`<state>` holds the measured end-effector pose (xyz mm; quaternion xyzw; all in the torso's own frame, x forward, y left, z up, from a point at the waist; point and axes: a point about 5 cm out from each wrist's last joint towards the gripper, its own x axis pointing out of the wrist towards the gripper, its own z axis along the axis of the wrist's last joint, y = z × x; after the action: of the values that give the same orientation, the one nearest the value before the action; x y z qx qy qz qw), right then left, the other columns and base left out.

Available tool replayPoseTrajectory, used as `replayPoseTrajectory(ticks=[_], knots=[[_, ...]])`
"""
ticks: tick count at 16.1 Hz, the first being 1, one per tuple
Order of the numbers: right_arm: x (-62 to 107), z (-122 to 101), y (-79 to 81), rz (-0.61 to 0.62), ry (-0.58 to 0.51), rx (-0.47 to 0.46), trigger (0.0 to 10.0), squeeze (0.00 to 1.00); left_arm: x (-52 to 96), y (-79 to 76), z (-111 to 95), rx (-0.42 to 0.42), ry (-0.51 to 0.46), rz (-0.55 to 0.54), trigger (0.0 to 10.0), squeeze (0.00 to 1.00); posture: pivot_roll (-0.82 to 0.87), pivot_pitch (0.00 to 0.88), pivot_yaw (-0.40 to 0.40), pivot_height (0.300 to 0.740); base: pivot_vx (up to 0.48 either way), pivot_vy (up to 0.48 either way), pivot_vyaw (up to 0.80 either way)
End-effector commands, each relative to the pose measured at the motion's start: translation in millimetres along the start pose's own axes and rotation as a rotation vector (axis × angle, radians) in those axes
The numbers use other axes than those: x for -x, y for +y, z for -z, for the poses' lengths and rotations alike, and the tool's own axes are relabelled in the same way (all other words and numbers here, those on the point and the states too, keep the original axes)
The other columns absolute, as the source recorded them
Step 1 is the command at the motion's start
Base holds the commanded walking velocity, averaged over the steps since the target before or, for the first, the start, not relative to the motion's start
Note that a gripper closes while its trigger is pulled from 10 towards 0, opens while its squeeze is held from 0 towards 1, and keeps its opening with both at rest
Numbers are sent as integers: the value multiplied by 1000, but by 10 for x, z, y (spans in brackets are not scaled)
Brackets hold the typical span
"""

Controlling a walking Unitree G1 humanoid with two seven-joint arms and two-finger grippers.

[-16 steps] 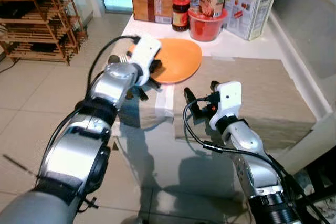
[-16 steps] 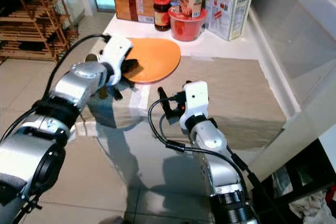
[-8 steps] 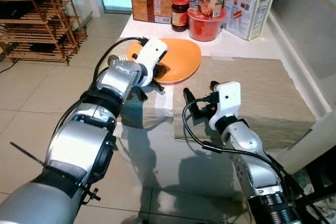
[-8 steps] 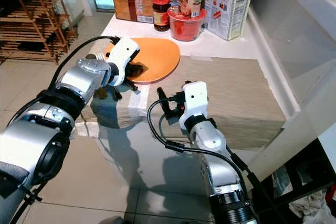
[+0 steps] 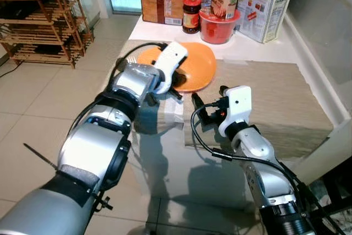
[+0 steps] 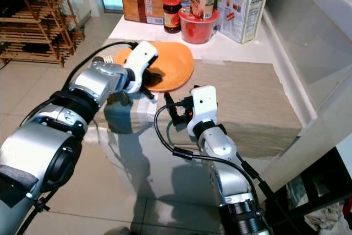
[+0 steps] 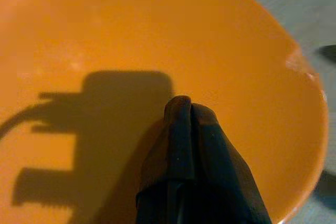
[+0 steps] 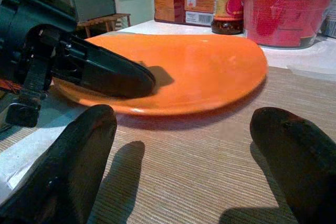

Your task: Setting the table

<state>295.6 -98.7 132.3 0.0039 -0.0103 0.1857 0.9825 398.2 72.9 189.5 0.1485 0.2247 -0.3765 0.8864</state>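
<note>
A: Where did the left hand [image 7: 181,109] sit?
B: Lay over the near rim of the plate [image 5: 193,65], fingers pressed together with no gap, tips resting on or just above the orange surface; could not tell whether touching. Cast a shadow on the plate right beside the tips.

A: And the plate?
B: Sat on the desk [image 5: 247,50], straddling the far edge of the mat [image 5: 264,100], directly under the left hand and just ahead of the right hand [image 8: 184,150].

A: State of the right hand?
B: Held low over the mat, fingers [image 8: 68,166] spread wide apart, gripping nothing. Pointed at the plate's near rim, close but not touching.

A: Anything beyond the hands?
B: Stood past the plate: a red tub [image 5: 219,26], a dark jar [image 5: 191,14] with a red lid just beside it, a brown packet [image 5: 162,5] and a white carton [image 5: 265,5]. Stood well off to the left hand's outer side, on the tiled floor: a wooden rack [image 5: 47,23].
</note>
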Motion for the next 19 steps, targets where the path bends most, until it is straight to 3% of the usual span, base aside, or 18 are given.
replayPoseTrajectory(ticks=[1, 7, 11, 12, 13, 15, 19], knots=[[-4, 7, 1, 2, 13, 8, 10000, 0, -22, -91, -117, -14, -15, 55, 10000, 0, -1, 5, 41, 740, 0, 0, 0], [-16, 19, 8, -3, 19, 9, 10000, 0, -55, -285, -336, 14, -117, 141, 10000, 0, 5, 1, 37, 740, 0, 0, 0], [76, -218, -26, -4, -75, 46, 10000, 0, 98, -127, -440, 22, -177, 72, 10000, 0, -2, 0, 26, 740, 0, 0, 0], [271, -212, -92, -23, -50, 74, 10000, 0, 151, -26, -384, 37, -172, 40, 10000, 0, -14, 1, 25, 740, 0, 0, 0], [323, -209, -105, -29, -42, 82, 10000, 0, 166, 0, -369, 40, -170, 31, 10000, 0, -14, 1, 25, 740, 0, 0, 0], [685, -42, -273, -3, 57, 112, 10000, 0, 303, 273, -225, 56, -141, -80, 10000, 0, -55, 0, 28, 740, 0, 0, 0], [997, 83, -342, -35, 120, 159, 10000, 0, 413, 513, -11, 37, -72, -210, 10000, 0, -81, 0, 27, 740, 0, 0, 0]])
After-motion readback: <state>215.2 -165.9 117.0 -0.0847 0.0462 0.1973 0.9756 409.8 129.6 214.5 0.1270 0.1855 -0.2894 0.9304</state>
